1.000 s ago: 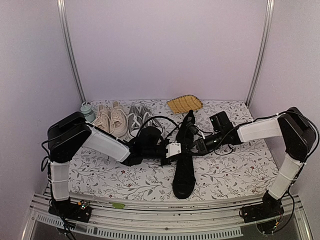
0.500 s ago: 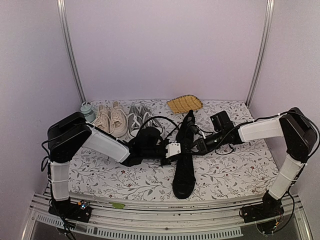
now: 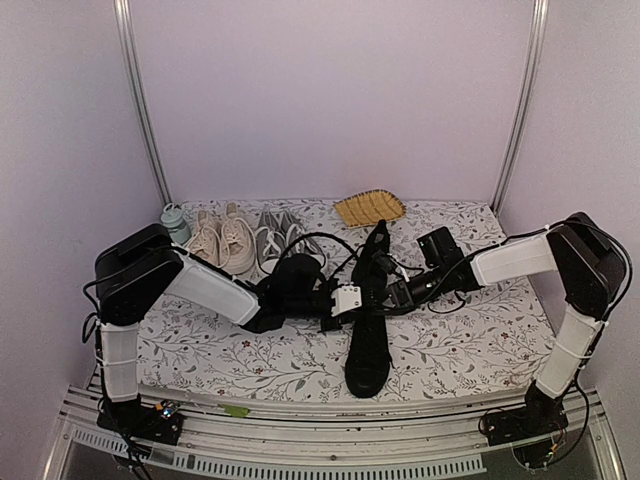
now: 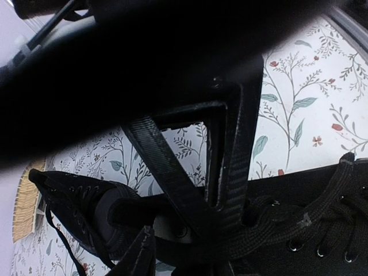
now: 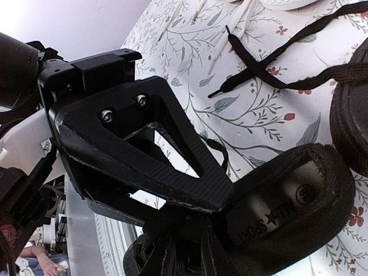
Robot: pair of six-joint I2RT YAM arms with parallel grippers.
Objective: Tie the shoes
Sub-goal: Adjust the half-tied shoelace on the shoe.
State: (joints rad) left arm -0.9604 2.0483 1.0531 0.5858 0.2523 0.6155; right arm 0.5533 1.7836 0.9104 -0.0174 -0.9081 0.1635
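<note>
Two black shoes lie mid-table: one (image 3: 368, 350) points its toe at the near edge, the other (image 3: 376, 245) lies behind it. Both grippers meet over the near shoe's lacing. My left gripper (image 3: 358, 297) comes in from the left; in its wrist view its fingers (image 4: 172, 178) close around a black lace (image 4: 270, 230) by the eyelets. The right gripper (image 3: 388, 293) hovers just above the shoe's heel opening (image 5: 287, 207), jaws slightly parted, nothing seen between them. A loose lace (image 5: 276, 69) trails over the cloth.
A beige pair (image 3: 222, 240) and a grey pair (image 3: 275, 238) stand at the back left beside a small teal bottle (image 3: 175, 220). A yellow woven mat (image 3: 369, 208) lies at the back centre. The flowered tablecloth (image 3: 480, 340) covers the table.
The right gripper's jaws have parted from shut, and its arm has edged a little left. The left gripper and the shoes have stayed put.
</note>
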